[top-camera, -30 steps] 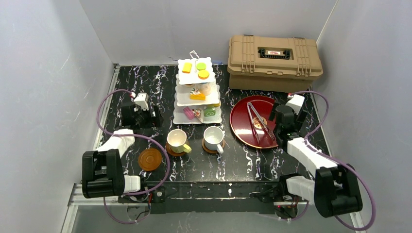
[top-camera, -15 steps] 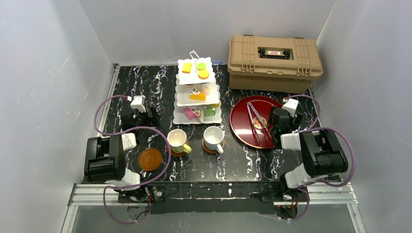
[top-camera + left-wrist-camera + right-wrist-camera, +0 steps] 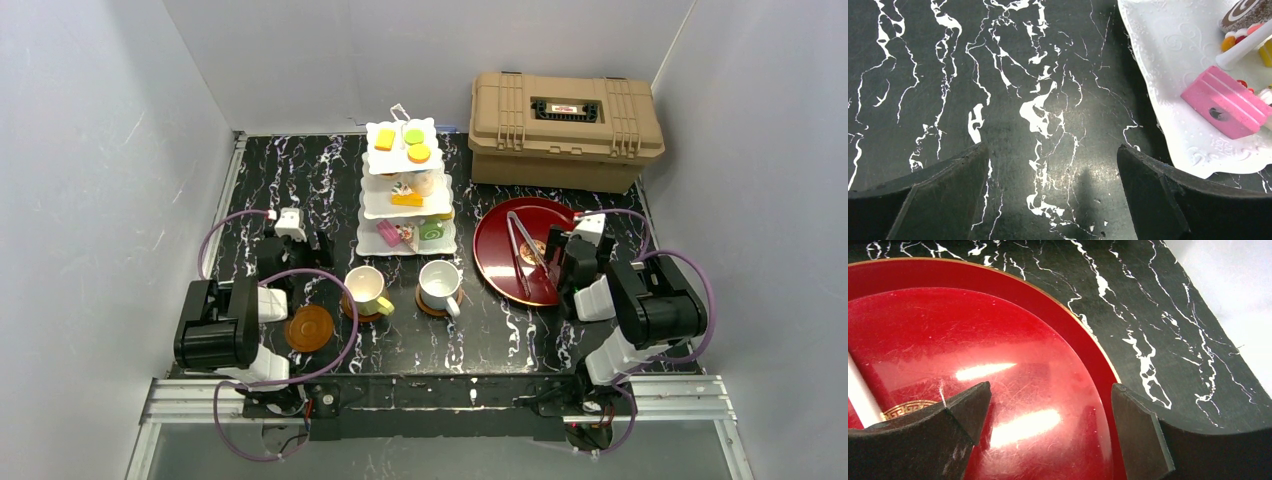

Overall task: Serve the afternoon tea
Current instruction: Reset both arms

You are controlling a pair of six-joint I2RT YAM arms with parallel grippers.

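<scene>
Black marbled desk [image 3: 500,335] carried the three-tier cake stand [image 3: 375,205] with pastries [image 3: 419,153] at centre, and before it a yellow-green mug [image 3: 364,288] and a white mug [image 3: 438,283], each on a coaster [image 3: 356,313]. Left gripper [image 3: 1052,150] hung released beside the bottom tier. Right gripper [image 3: 1050,390] gaped over a red plate [image 3: 998,340] bearing what were probably tongs [image 3: 522,245].

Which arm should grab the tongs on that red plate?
Right, probably: its open fingers hang over the round red plate beside the pale tongs; left fingers are by the white cake stand.
</scene>
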